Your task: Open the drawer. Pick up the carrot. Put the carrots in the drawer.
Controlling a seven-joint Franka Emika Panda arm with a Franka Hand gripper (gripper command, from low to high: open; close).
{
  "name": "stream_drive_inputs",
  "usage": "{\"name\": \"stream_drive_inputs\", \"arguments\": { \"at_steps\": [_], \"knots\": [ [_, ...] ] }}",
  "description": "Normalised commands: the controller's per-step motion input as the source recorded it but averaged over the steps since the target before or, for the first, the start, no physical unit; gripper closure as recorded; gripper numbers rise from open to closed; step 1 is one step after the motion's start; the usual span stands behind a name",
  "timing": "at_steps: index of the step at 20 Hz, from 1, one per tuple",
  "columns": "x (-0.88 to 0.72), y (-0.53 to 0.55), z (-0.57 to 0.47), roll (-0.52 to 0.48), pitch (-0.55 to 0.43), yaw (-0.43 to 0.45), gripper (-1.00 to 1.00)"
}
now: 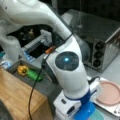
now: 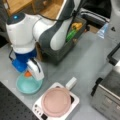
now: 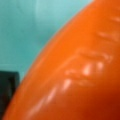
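The drawer (image 1: 47,86) (image 2: 60,51) stands pulled out of the wooden-topped cabinet (image 1: 15,97), with a yellow pepper (image 1: 22,70) (image 2: 76,25) and a green piece (image 1: 35,75) (image 2: 70,35) lying in it. The carrot (image 2: 27,73) (image 3: 82,75) is held just above a teal bowl (image 2: 26,87) (image 3: 30,30) on the grey table. My gripper (image 2: 32,74) is rising from that bowl, closed on the carrot, which fills the wrist view. In a front view the arm's wrist (image 1: 75,100) hides the fingers.
A white hot plate with a pink pan (image 2: 56,101) (image 1: 110,92) sits beside the bowl. A metal toaster oven (image 1: 100,37) (image 2: 107,95) stands further off. A slim orange stick (image 1: 50,50) lies behind the arm. The arm's black cable (image 1: 32,90) hangs over the drawer.
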Motion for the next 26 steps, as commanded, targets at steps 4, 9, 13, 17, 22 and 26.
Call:
{"name": "stream_drive_inputs", "arguments": {
  "at_steps": [4, 9, 13, 17, 22, 26],
  "knots": [
    [-0.29, 0.14, 0.42, 0.065, 0.081, -0.194, 1.00],
    [-0.29, 0.11, 0.35, -0.032, 0.092, -0.140, 1.00],
    [-0.29, 0.13, 0.21, -0.137, 0.006, 0.064, 1.00],
    [-0.36, 0.25, 0.13, -0.181, -0.028, 0.302, 1.00],
    [-0.44, 0.37, 0.11, -0.160, -0.038, 0.458, 1.00],
    [-0.47, 0.40, 0.04, -0.140, -0.076, 0.464, 1.00]
  ]
}}
